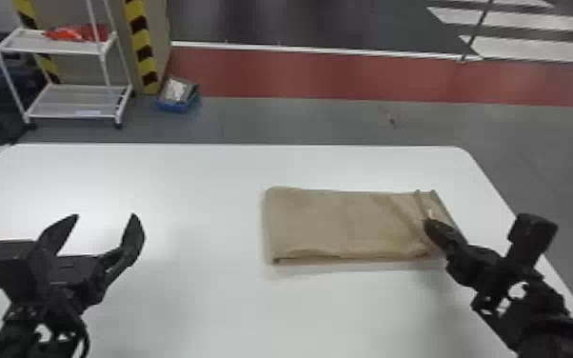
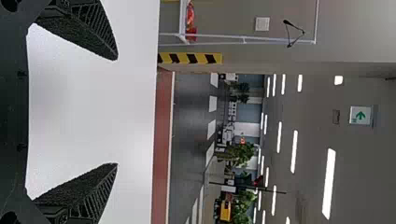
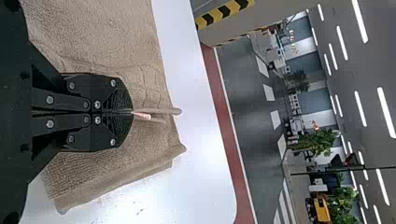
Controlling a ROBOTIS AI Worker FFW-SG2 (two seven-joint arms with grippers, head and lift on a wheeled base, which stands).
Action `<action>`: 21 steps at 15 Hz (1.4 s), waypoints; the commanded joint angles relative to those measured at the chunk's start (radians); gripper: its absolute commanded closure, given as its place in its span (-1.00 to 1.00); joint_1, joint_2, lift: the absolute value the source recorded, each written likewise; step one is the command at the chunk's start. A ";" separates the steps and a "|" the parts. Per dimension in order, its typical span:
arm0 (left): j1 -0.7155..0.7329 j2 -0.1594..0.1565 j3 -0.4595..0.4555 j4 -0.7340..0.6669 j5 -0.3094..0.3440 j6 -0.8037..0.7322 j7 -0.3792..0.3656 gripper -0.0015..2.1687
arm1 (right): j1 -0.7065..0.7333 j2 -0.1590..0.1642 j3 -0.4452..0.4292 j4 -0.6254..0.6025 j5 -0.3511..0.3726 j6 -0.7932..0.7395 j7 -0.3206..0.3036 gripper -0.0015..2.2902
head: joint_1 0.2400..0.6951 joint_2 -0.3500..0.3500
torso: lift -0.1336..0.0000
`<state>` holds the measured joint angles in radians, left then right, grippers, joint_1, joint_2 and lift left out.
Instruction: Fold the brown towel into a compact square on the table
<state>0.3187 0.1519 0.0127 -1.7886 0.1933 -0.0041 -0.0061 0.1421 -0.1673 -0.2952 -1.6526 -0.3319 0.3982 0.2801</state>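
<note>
One brown towel (image 1: 338, 219) lies on one white table (image 1: 181, 190), right of the middle, folded into a flat oblong that runs left to right, with layers showing along its near edge. Two grippers are over the tabletop. The left gripper (image 1: 105, 217) is at the near left, its two fingers spread wide with bare tabletop between them, well apart from the towel. The right gripper (image 1: 430, 224) is at the towel's right end, its two fingers pressed together on a pinched ridge of the cloth; in the right wrist view one small white and red tag (image 3: 142, 115) pokes out beside that ridge (probably a sewn label, though it is too small to be sure). Beyond the table's far edge, to the left, are one white rack (image 1: 57, 47) with two shelves in sight and red-orange stuff (image 1: 78, 33) on the upper one, and one blue bin (image 1: 178, 105) on the floor just right of it, with pale contents that are hard to make out. The right gripper hides part of the towel's near right corner, so how many layers meet there cannot be told. The table's near edge is cut off, as are the rack's top and the rear of both arms.
</note>
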 commanded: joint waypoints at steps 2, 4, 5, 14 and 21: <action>-0.009 -0.003 -0.008 0.008 0.000 0.003 0.000 -0.94 | 0.028 0.000 -0.024 -0.136 -0.032 0.049 0.001 0.19 | 1.00 -0.32 | -0.84; -0.018 -0.005 -0.013 0.021 -0.005 0.013 0.003 -0.94 | 0.045 0.003 -0.065 -0.259 -0.056 0.129 -0.001 0.19 | 1.00 -0.32 | -0.84; -0.018 -0.005 -0.016 0.021 -0.006 0.013 0.003 -0.94 | 0.039 0.002 -0.094 -0.268 -0.056 0.166 -0.002 0.19 | 1.00 -0.32 | -0.84; -0.018 -0.005 -0.025 0.029 -0.011 0.013 0.008 -0.94 | 0.010 -0.015 -0.116 -0.095 0.005 0.067 0.031 0.19 | 1.00 -0.49 | -0.84; -0.001 0.000 -0.033 0.003 -0.041 0.034 0.021 -0.94 | -0.012 -0.043 -0.180 -0.145 -0.019 0.166 0.041 0.19 | 1.00 -0.57 | -0.84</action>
<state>0.3131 0.1518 -0.0222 -1.7838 0.1513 0.0293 0.0157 0.1427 -0.1948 -0.4763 -1.8307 -0.3671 0.5412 0.3193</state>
